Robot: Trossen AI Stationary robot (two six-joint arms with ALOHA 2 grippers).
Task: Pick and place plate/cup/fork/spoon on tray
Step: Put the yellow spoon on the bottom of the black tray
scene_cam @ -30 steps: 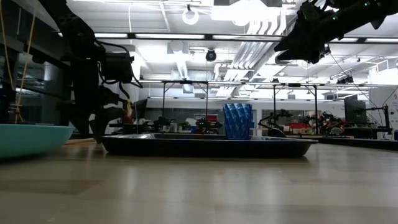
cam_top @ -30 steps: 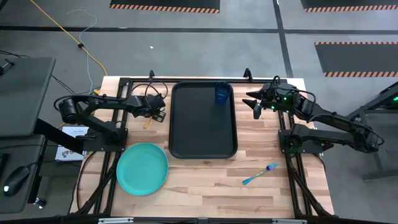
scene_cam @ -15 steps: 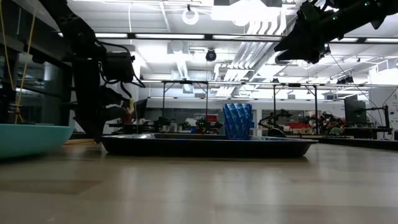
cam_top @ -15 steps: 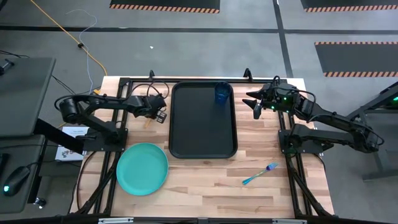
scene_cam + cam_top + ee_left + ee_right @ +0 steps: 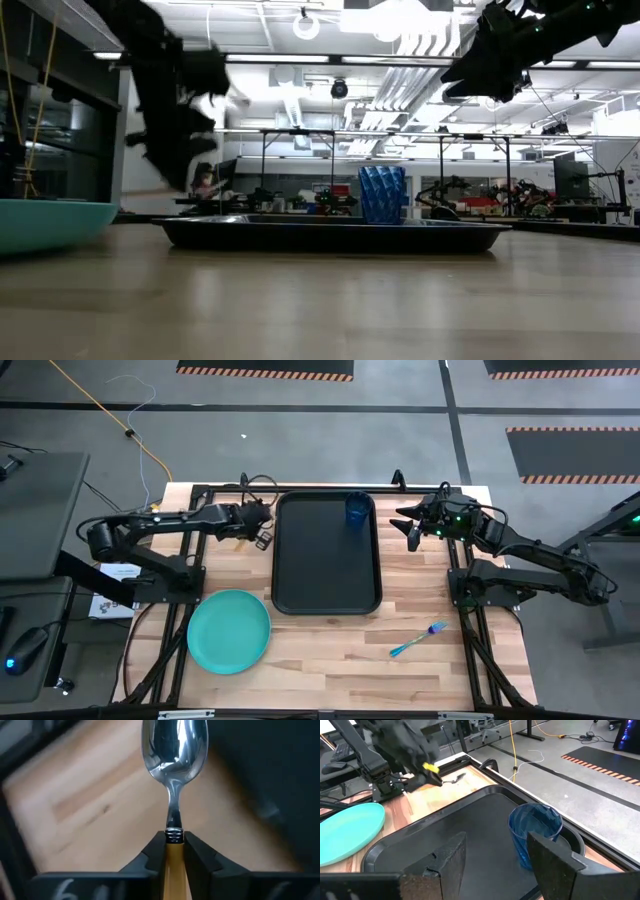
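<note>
Spoon [image 5: 174, 750] clamped in left hand [image 5: 174, 851] beside tray [image 5: 327, 593].

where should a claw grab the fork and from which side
Grip the fork across its teal handle, coming straight down from above: it lies flat on the bare table, slanted, with clear wood on both sides, so the fingers should close across the thin handle.
</note>
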